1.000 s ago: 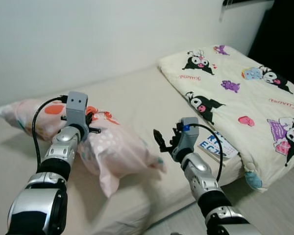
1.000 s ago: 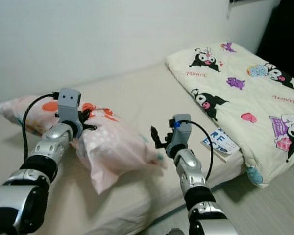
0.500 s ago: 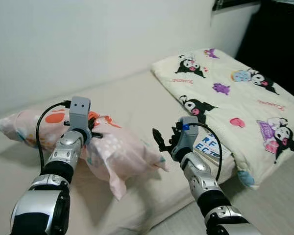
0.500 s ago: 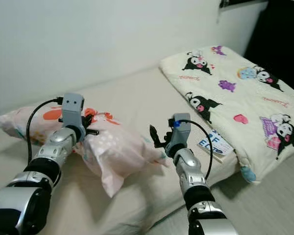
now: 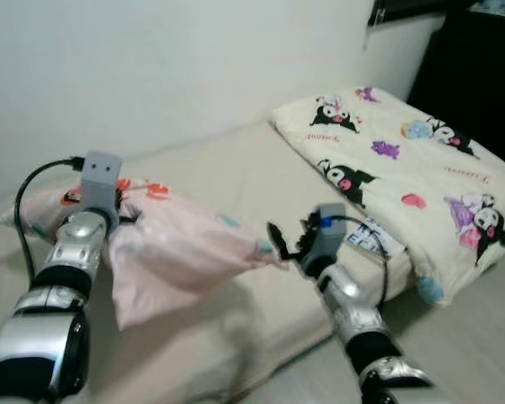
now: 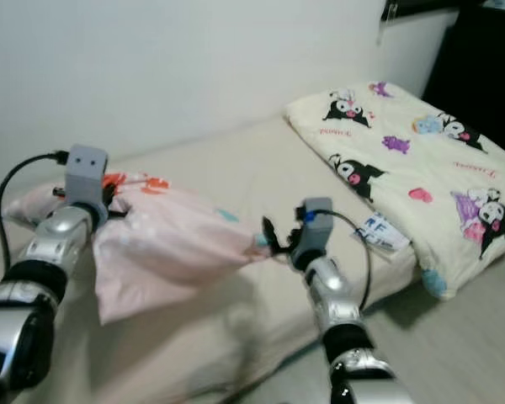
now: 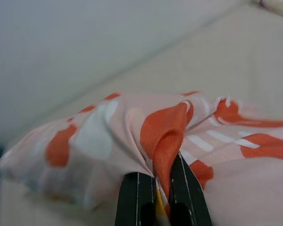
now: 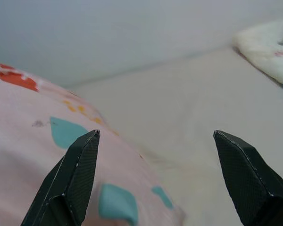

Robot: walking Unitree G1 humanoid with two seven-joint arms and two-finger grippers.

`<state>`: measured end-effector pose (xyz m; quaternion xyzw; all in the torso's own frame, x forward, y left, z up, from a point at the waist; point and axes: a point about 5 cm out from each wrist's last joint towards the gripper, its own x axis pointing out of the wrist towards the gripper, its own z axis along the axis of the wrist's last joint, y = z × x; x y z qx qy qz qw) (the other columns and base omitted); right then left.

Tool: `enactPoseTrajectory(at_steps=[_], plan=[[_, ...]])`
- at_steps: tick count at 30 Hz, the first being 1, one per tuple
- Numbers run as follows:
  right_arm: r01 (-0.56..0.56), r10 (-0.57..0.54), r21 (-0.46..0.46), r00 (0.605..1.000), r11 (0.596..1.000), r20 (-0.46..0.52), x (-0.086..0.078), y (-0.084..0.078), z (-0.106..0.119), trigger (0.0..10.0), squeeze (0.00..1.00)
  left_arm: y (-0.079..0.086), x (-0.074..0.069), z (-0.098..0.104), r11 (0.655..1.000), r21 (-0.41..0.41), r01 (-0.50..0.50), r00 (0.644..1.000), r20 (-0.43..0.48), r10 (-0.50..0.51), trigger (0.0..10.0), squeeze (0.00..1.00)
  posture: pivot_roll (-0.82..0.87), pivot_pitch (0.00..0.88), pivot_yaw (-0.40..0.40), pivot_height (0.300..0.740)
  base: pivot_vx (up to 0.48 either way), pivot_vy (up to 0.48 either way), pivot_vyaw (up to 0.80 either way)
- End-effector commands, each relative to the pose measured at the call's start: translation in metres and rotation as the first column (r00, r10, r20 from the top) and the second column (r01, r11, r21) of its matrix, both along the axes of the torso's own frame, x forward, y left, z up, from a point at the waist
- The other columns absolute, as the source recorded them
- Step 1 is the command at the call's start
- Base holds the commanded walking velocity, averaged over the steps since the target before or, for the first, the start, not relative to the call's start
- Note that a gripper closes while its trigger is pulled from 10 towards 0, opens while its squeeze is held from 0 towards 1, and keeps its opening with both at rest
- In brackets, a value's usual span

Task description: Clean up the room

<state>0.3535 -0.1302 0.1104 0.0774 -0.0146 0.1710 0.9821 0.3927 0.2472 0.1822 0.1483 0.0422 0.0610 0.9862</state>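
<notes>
Your left gripper (image 7: 161, 207) has its jaws pinched nearly together on a fold of the pink pillow (image 5: 172, 252), right at an orange patch of the cover. That is a hold on fabric only, not on the stuffing, so the weight hangs from the cloth; move slowly and avoid jerks, or the fold may slip out.

Your right gripper (image 8: 167, 183) has its jaws spread wide with nothing between them, hovering just off the pillow's free corner, the end with the teal marks. Judging by this, the step in hand is carrying the pillow with the left gripper alone.

The pillow hangs from your left gripper over the bed (image 5: 244, 168), near its wall-side end, with the corner by the right gripper sagging toward the bed's front edge. Well beyond the pillow's free corner lies the cartoon-print blanket (image 5: 404, 160), and a booklet (image 5: 372, 238) sticks out from under the blanket's near edge. Keep the right arm from sweeping toward that booklet as you move.
</notes>
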Motion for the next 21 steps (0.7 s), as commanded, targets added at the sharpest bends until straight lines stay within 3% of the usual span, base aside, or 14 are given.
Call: enactPoseTrajectory(at_steps=[1,6,10,14,15,16,18,21], plan=[[-0.041,0.041,0.02,0.999,0.999,-0.003,-0.004,0.012,-0.004,10.0,0.0,0.021,-0.003,0.014,0.997,0.044,-0.067,0.997,0.048,0.065,10.0,0.0,-0.16,0.047,0.028,0.74,-0.274,0.398,0.79],[0.013,-0.013,0.071,1.0,0.997,-0.012,-0.001,0.007,-0.003,10.0,0.0,0.01,-0.002,0.006,0.999,0.039,-0.03,0.999,0.028,0.029,10.0,0.0,-0.16,0.049,0.03,0.74,-0.279,0.395,0.16],[0.025,-0.024,0.049,1.0,0.998,-0.016,-0.001,0.005,-0.003,10.0,0.0,-0.022,0.002,-0.001,0.994,0.006,0.105,0.993,0.048,-0.105,10.0,0.0,-0.16,0.051,0.032,0.74,0.0,0.0,0.0],[0.029,-0.029,0.054,1.0,0.998,-0.012,-0.001,0.004,-0.003,10.0,0.0,-0.055,0.004,-0.008,0.969,-0.033,0.244,0.969,0.051,-0.243,10.0,0.0,-0.16,0.053,0.036,0.74,0.0,0.0,0.0],[0.031,-0.031,0.057,0.999,0.998,-0.01,-0.002,0.004,-0.003,10.0,0.0,-0.073,0.005,-0.012,0.952,-0.017,0.306,0.952,0.03,-0.306,10.0,0.0,-0.16,0.054,0.039,0.74,0.274,-0.39,0.0],[0.031,-0.031,0.057,0.999,0.998,-0.01,-0.002,0.004,-0.003,10.0,0.0,-0.073,0.005,-0.012,0.952,-0.017,0.306,0.952,0.03,-0.306,10.0,0.0,-0.16,0.054,0.039,0.74,0.274,-0.39,0.0],[0.036,-0.036,0.061,0.999,0.997,-0.009,-0.003,0.003,-0.003,10.0,0.0,-0.094,0.006,-0.015,0.934,-0.009,0.358,0.934,0.014,-0.357,10.0,0.0,-0.17,0.056,0.043,0.74,0.264,-0.397,0.0],[0.04,-0.039,0.063,0.999,0.997,-0.008,-0.003,0.003,-0.004,10.0,0.0,-0.102,0.006,-0.015,0.927,-0.028,0.375,0.927,0.019,-0.375,10.0,0.0,-0.17,0.057,0.045,0.74,0.17,-0.41,0.0]])
